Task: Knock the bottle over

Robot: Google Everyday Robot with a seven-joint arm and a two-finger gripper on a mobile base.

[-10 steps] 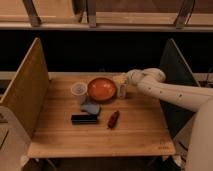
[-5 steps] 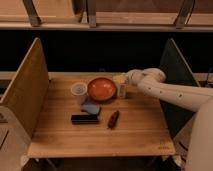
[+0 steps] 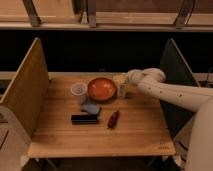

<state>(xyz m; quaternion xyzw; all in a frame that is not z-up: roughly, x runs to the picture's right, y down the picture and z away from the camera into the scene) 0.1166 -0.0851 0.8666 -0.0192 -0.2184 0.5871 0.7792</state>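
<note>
- Nothing has visibly shifted over the last second: the small slim pale whitish bottle (image 3: 122, 92) stands upright in the same spot, and the white robot arm (image 3: 170, 91) holds the same reach, so no push has landed yet
- For the task, this means the knock is still to come; the approach looks finished and the tipping move is what remains
- The bottle stands towards the back of the light wooden table (image 3: 142, 131), just right of the round orange bowl (image 3: 101, 89) and close beside it
- The pale gripper (image 3: 119, 79) sits right at the top of the bottle, seemingly touching or nearly so; whether it is open or closed cannot be told
- The arm enters from the right, stretches leftward and slightly upward across the table's back corner, and bends at a rounded joint just before the gripper
- A sideways sweep would probably topple the bottle; a push to the left risks driving it into the bowl
- The wide clear plastic cup (image 3: 79, 91) stands left of the bowl, well apart from the bottle
- Nearer the front lie a small blue object (image 3: 91, 108), a flat black rectangular object (image 3: 84, 119) and a small dark red elongated object (image 3: 113, 119), all away from the gripper
</note>
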